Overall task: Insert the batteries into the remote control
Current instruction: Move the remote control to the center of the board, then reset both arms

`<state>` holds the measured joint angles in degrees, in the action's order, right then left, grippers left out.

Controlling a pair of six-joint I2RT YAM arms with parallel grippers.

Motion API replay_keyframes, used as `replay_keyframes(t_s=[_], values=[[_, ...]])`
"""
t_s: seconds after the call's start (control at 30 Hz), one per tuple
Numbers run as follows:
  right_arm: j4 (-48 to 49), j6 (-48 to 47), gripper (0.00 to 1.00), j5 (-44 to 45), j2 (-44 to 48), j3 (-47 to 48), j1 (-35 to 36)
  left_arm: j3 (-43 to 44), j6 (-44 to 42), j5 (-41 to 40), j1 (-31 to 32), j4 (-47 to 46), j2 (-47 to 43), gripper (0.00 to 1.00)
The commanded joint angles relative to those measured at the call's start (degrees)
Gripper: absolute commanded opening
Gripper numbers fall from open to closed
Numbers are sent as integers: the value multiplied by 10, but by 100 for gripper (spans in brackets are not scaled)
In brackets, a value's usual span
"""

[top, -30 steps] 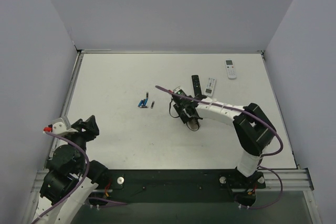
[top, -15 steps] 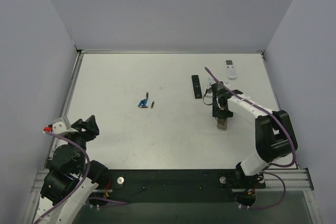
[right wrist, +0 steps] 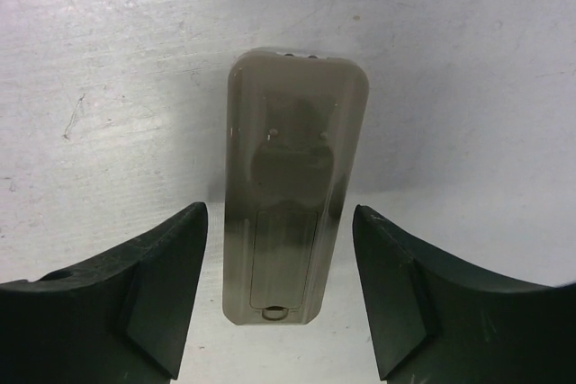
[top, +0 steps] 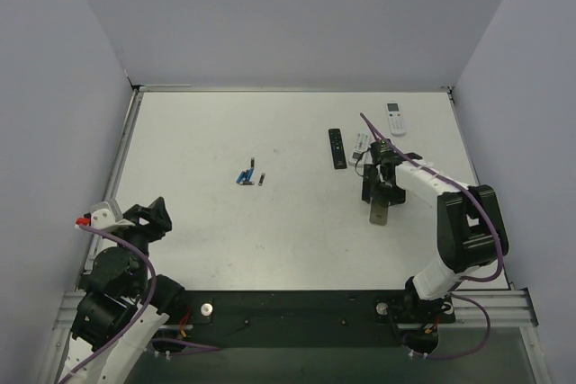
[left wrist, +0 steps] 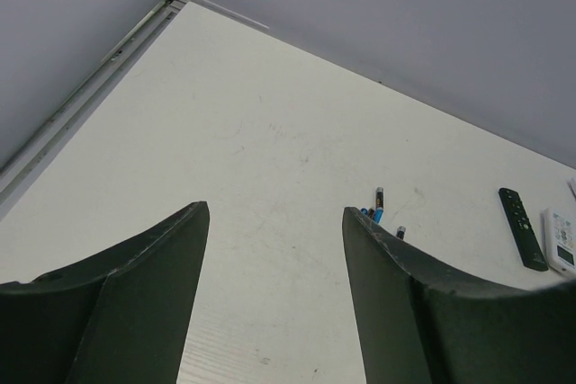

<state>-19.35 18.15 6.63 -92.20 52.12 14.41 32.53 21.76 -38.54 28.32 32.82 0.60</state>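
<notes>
The remote control (right wrist: pixel 292 191) lies flat on the table, grey-tan back up, with the outline of its battery cover facing me. My right gripper (right wrist: pixel 279 213) hangs over it, open, one finger on each side and clear of its edges. From above, the remote control (top: pixel 379 212) sticks out just near of the right gripper (top: pixel 378 197). The batteries (top: pixel 247 175), blue and dark, lie in a small cluster at mid-table, far left of the remote. My left gripper (top: pixel 148 216) stays at the near left, open and empty (left wrist: pixel 274 209), with the batteries (left wrist: pixel 378 209) beyond its right finger.
A slim black remote (top: pixel 337 147) and a white remote (top: pixel 360 145) lie just beyond the right gripper. Another white remote (top: pixel 395 118) is near the back right. Grey walls enclose the table on the left, back and right.
The right arm carried the remote from mid-table to the right, set it down and opened its jaws. The left arm has stayed in place.
</notes>
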Motion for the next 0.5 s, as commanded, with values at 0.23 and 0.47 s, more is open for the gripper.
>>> replay_keyframes(t_s=[0.23, 0.47], values=[[32, -13, 72, -23, 254, -53, -3, 26, -14, 18, -5, -7, -31, 82], [36, -17, 86, 91, 510, -56, -4, 71, -37, 1, -5, -35, -33, 91]])
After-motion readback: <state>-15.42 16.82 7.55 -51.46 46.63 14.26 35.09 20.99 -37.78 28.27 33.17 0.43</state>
